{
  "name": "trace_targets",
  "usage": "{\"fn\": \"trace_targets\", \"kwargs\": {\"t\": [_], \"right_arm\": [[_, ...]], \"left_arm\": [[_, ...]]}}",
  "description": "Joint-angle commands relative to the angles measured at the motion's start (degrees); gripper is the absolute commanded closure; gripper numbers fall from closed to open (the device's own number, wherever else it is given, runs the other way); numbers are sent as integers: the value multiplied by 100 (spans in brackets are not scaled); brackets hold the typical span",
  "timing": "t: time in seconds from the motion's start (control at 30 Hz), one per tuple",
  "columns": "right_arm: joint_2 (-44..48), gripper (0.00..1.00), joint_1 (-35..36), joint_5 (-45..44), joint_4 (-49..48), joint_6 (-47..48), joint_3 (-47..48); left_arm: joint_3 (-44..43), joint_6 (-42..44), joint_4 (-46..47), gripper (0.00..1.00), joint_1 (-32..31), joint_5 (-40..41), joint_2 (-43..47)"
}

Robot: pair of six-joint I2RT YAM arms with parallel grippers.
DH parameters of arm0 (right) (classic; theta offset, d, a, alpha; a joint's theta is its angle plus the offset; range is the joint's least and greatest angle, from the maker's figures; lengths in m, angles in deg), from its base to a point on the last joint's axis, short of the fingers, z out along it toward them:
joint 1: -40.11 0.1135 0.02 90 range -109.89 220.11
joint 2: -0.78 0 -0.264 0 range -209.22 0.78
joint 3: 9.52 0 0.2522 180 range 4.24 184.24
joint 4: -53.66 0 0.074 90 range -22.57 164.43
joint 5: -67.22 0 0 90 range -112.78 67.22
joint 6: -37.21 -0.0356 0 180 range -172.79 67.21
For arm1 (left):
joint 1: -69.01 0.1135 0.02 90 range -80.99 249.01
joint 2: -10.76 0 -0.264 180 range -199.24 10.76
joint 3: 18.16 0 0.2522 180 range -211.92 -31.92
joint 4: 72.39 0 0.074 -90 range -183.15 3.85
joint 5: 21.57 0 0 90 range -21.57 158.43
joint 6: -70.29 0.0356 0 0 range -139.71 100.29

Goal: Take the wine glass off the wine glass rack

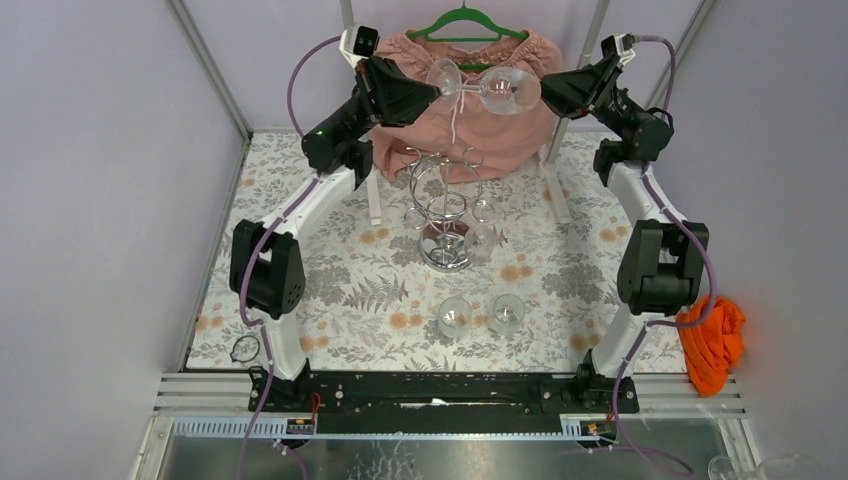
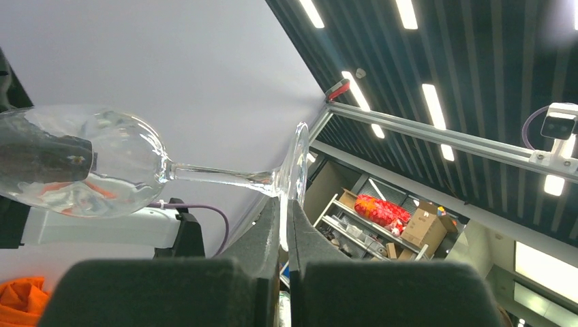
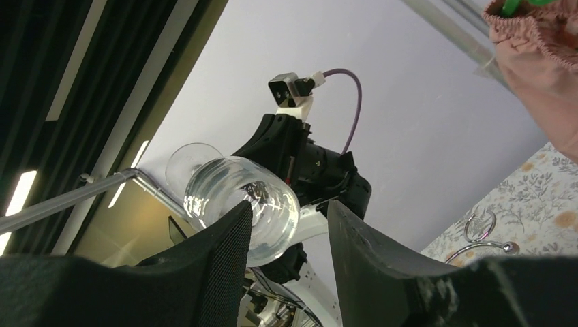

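Wine glass (image 1: 508, 90): we see it sideways, high above the wine glass rack (image 1: 445, 205).
Left pincer (image 2: 283, 204): clamped on its foot.
Right pincer (image 3: 290, 211): fingers spread beside the bowl.

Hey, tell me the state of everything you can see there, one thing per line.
Shiny chrome wire rack: upright.
Clear wine glass: off the rack, held horizontal in the air.
Left hand: shut on the glass's foot.
Right hand: open, at the bowl's mouth.
Two other clear glasses: standing upright.
Pink blouse: hanging on a green hanger.
Orange cloth: crumpled.
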Motion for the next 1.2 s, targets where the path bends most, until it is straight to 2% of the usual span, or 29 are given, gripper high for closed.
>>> {"fn": "trace_targets", "kwargs": {"t": [0.0, 0.33, 0.63, 0.8, 1.17], "right_arm": [[426, 48, 103, 164, -1261, -48, 16], [673, 47, 204, 147, -1264, -76, -216], [624, 47, 888, 262, -1273, -63, -63], [706, 47, 1014, 126, -1273, 75, -139], [1115, 54, 1033, -76, -1280, 42, -127]], "left_arm": [[-192, -331, 564, 100, -31, 230, 4], [-168, -323, 561, 100, -49, 241, -95], [-365, -368, 561, 100, -64, 180, -437], [-373, -405, 569, 100, -66, 132, -560], [-62, -278, 561, 100, -66, 7, -593]]}}
